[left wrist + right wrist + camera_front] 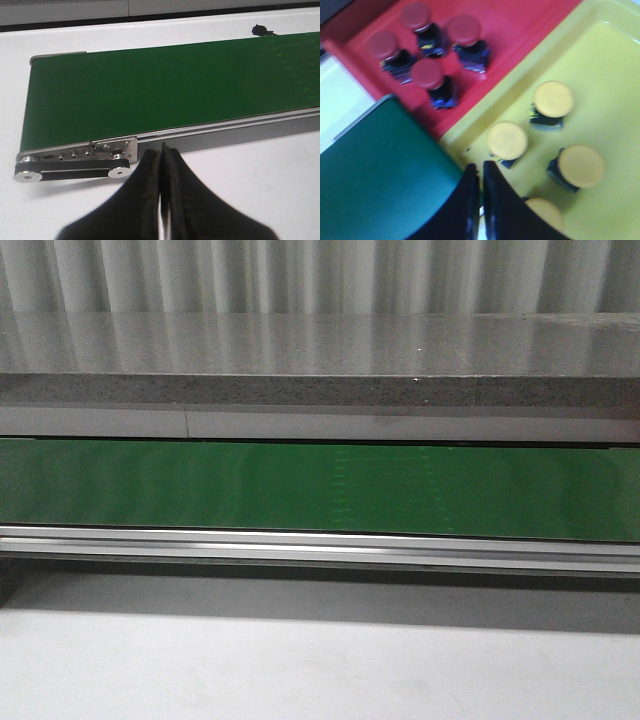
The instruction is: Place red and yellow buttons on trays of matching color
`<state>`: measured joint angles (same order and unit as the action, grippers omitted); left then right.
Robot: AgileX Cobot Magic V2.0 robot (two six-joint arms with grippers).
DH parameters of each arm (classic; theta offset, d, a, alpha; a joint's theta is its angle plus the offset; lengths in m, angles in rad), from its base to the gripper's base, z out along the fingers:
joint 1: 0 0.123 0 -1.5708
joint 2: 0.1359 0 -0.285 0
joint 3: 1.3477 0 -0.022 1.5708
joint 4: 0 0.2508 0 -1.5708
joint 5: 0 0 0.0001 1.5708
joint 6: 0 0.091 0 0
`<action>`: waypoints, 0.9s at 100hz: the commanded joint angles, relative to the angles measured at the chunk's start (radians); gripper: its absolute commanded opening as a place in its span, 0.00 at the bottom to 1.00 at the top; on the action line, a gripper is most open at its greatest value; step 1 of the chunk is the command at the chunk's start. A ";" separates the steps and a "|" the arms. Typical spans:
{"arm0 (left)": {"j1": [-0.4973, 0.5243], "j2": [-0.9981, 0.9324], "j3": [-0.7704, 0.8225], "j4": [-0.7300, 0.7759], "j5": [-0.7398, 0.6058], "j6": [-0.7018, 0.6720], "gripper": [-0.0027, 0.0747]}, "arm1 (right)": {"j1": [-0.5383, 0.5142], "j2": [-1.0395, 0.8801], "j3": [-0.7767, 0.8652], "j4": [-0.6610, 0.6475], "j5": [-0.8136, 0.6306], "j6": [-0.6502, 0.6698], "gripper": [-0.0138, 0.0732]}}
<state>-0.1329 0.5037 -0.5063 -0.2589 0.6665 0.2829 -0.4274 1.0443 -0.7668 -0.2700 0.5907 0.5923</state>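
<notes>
1. The green conveyor belt (320, 490) is the largest thing before me and my landmark. In the front view it runs across the whole width, a silver rail (320, 545) along its near edge and a grey stone ledge (320, 360) beyond its far edge. Its surface is bare in the front and left wrist views.
2. The yellow tray (600, 75) lies just past one end of the belt, a corner of which shows in my right wrist view. Four yellow buttons (553, 99) are in it, each a yellow cap on a dark base; one is partly hidden behind my fingers.
3. The red tray (520, 30) sits edge to edge with the yellow tray, also at that belt end. Four red buttons (464, 30) are clustered inside it.
4. My left gripper (161, 150) hovers over the white table (260, 180) just off the belt's roller end, jaws clenched together on nothing.
5. My right gripper (480, 169) hangs over the yellow tray's corner beside the belt, fingers nearly touching, empty.
</notes>
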 commanded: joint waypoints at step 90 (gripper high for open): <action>-0.009 0.004 -0.026 -0.024 -0.064 0.002 0.01 | 0.605 -0.427 0.008 -0.062 0.005 -0.229 0.08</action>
<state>-0.1329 0.5037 -0.5063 -0.2589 0.6665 0.2829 0.1772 0.6599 -0.7547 -0.2964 0.6589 0.3772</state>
